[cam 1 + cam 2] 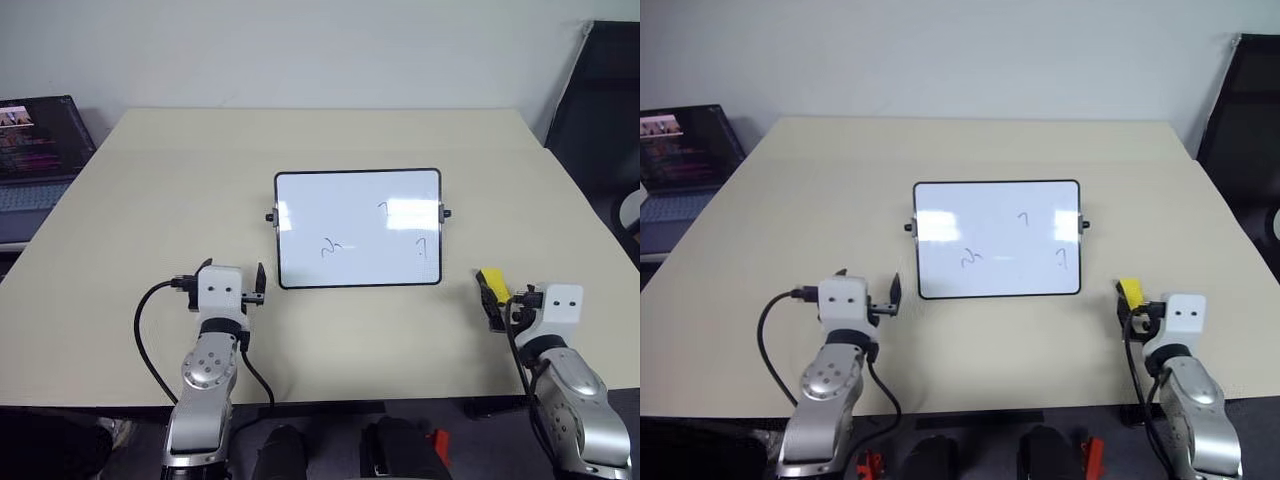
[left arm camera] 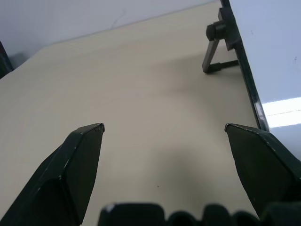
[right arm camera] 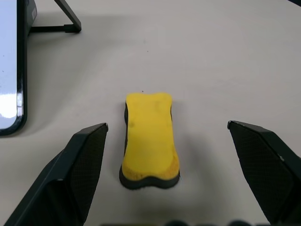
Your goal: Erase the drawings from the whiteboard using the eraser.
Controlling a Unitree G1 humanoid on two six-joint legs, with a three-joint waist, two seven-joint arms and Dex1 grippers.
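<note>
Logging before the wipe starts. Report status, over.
Both jaws open, nothing held. Right gripper lined up on eraser, which lies flat on table. Three drawings on whiteboard. Path unobstructed.

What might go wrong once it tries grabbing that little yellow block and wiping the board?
The eraser lies loose on the table between the right gripper's open fingers; an uneven close may nudge it aside. The whiteboard leans on thin props, so wiping pressure might push it back or tip it. The drawings are small and scattered, so some may get missed.
</note>
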